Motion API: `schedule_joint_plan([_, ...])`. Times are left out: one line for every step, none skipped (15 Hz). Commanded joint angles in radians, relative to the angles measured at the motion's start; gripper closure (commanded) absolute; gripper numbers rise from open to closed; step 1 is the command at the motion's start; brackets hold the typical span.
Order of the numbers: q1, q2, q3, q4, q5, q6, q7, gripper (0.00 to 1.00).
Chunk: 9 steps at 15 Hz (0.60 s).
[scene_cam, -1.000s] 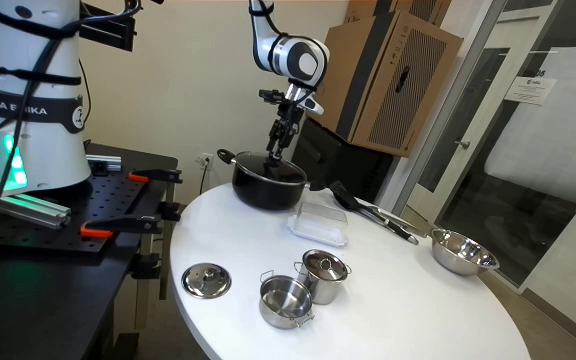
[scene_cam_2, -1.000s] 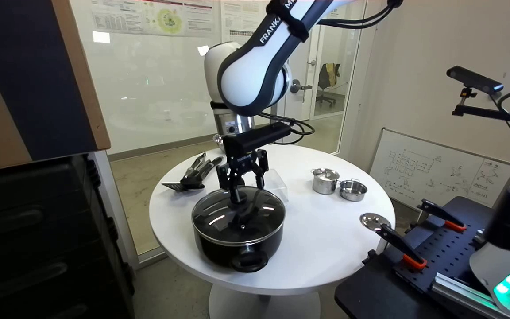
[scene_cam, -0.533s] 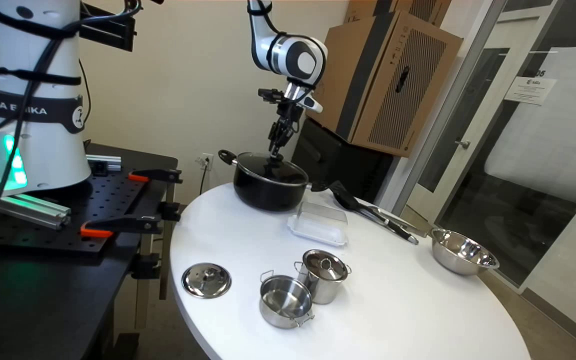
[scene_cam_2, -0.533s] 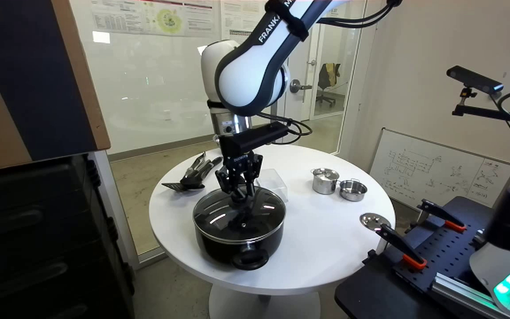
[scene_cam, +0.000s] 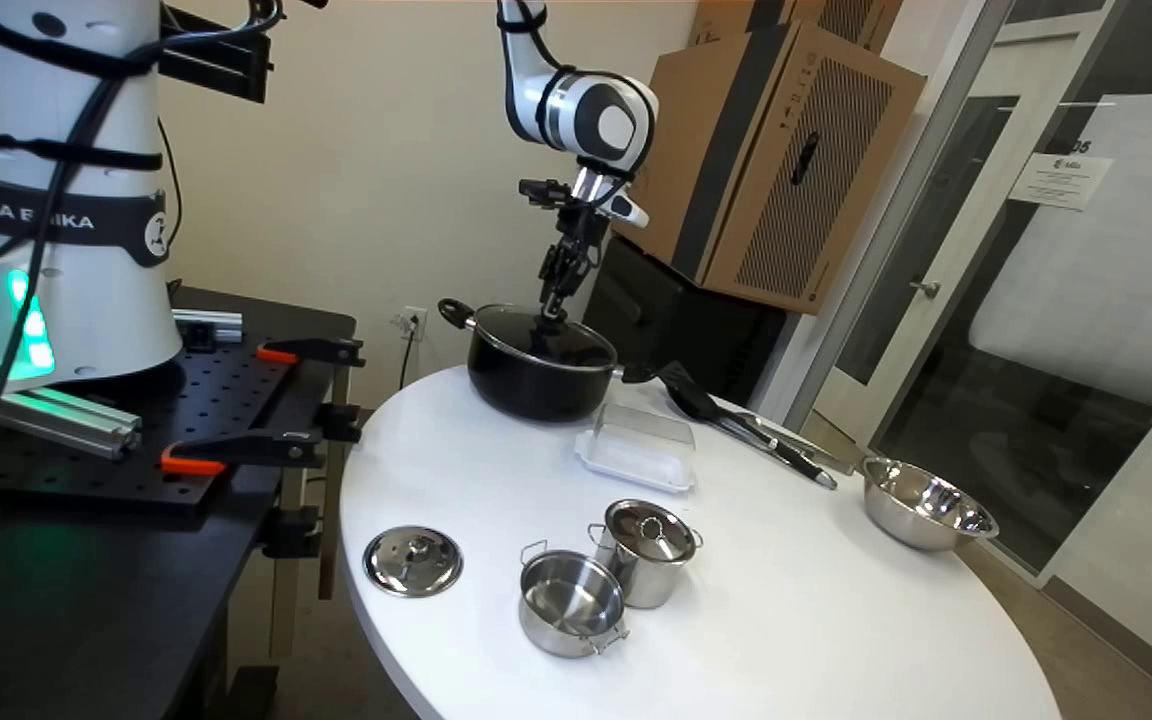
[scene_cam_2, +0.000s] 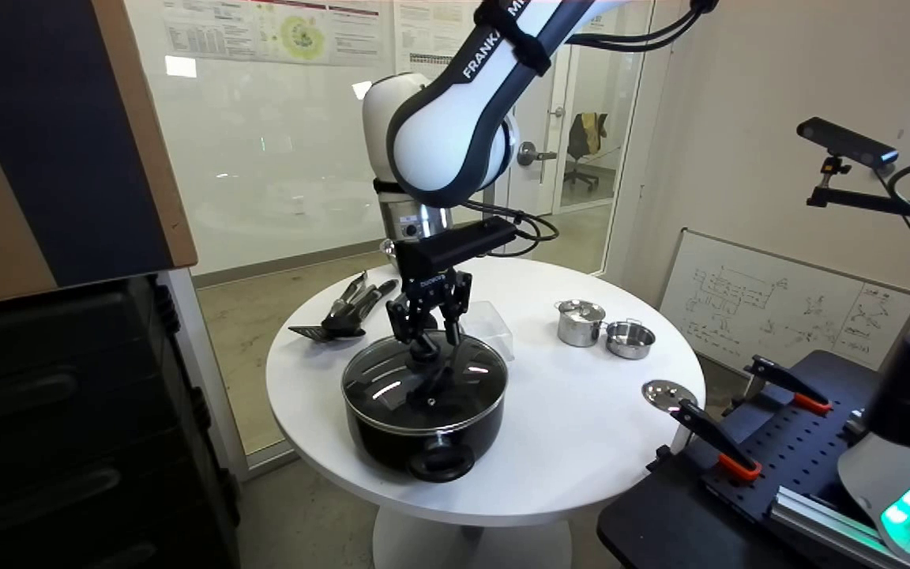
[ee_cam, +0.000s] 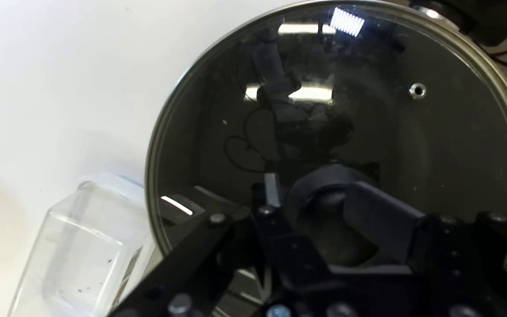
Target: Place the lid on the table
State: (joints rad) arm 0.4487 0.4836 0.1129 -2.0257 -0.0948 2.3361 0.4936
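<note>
The clear glass lid (scene_cam: 516, 338) with a thin metal rim sits on the black pot (scene_cam: 531, 388) at the far edge of the white round table (scene_cam: 786, 620). In the other views the lid (scene_cam_2: 396, 399) (ee_cam: 368, 127) lies flat on the pot. My gripper (scene_cam_2: 439, 341) points down at the lid's middle. In the wrist view my gripper (ee_cam: 313, 190) is partly open, with the dark knob (ee_cam: 324, 176) between its fingers. A narrow gap shows by the left finger; the right finger overlaps the knob, and contact there cannot be told.
A clear plastic box (scene_cam: 641, 445) stands close beside the pot. Black utensils (scene_cam: 726, 415) lie nearby. Small steel pots (scene_cam: 571, 605), a shiny steel lid (scene_cam: 413, 562) and a steel bowl (scene_cam: 926, 505) are elsewhere on the table. Cardboard boxes (scene_cam: 776, 160) stand behind the arm.
The fingers came closer together by half a second ago and stand slightly wider apart now. The gripper, pot and lid shifted by a small amount. The lid stays on the pot.
</note>
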Motion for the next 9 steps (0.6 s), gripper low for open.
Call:
schedule_joint_plan([0.002,0.015,-0.002,0.013,-0.022,0.015,0.012,0.26])
schedule_joint_plan([0.002,0.016,-0.002,0.014,-0.023,0.015,0.013,0.19])
schedule_joint_plan([0.002,0.016,-0.002,0.016,-0.024,0.015,0.012,0.11])
schedule_joint_plan([0.003,0.016,-0.002,0.016,-0.024,0.015,0.013,0.04])
schedule_joint_plan([0.004,0.018,-0.003,0.018,-0.025,0.016,0.013,0.0])
schedule_joint_plan([0.004,0.02,-0.003,0.019,-0.026,0.017,0.013,0.0])
schedule_joint_plan([0.005,0.024,-0.004,0.023,-0.027,0.017,0.014,0.0])
schedule_joint_plan([0.006,0.028,-0.005,0.026,-0.029,0.019,0.015,0.0])
schedule_joint_plan([0.007,0.035,-0.007,0.031,-0.031,0.02,0.016,0.0])
